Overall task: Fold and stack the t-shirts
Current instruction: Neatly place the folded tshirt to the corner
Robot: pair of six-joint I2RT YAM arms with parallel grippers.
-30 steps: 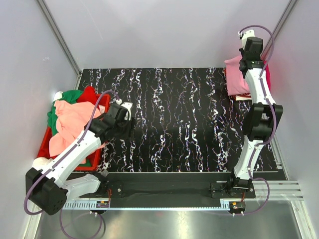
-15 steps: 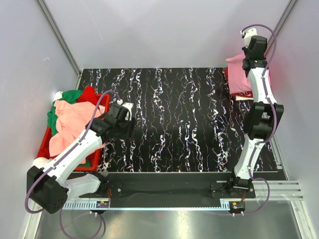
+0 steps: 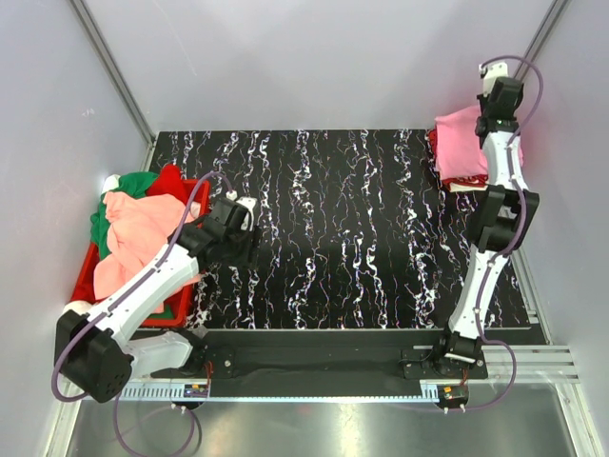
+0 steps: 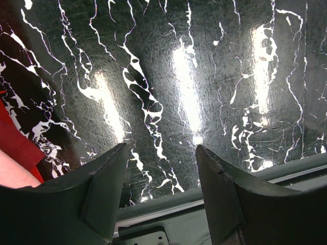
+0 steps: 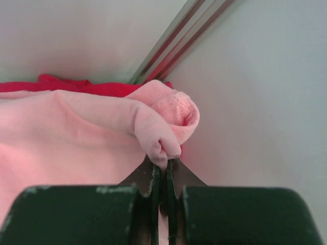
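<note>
The right hand (image 5: 164, 171) has its fingers pressed together on a bunched fold of the light pink t-shirt (image 5: 87, 127), and the pinched cloth curls into a rolled hem just above the fingertips. From there the pink cloth spreads out toward 9 o'clock in the wrist view. The edge of a red t-shirt (image 5: 66, 84) shows behind it at 11 o'clock. A pale wall (image 5: 255, 102) stands close at 3 o'clock.

In the top view this pile sits at the 2 o'clock corner of the black marbled counter (image 3: 343, 219), with the right arm stretched out over it.

The left hand (image 4: 161, 150) has its fingers apart with nothing between them. It hovers over bare counter, and a strip of red and pink shows at 8 o'clock in its wrist view. In the top view it lies toward 9 o'clock on the counter, just beside the red crate (image 3: 201, 195). A salmon t-shirt (image 3: 143, 233) is heaped in the crate and spills over it, with a green t-shirt (image 3: 128, 186) behind it at 11 o'clock. The crate and the pink pile are well apart, at opposite sides of the counter.
</note>
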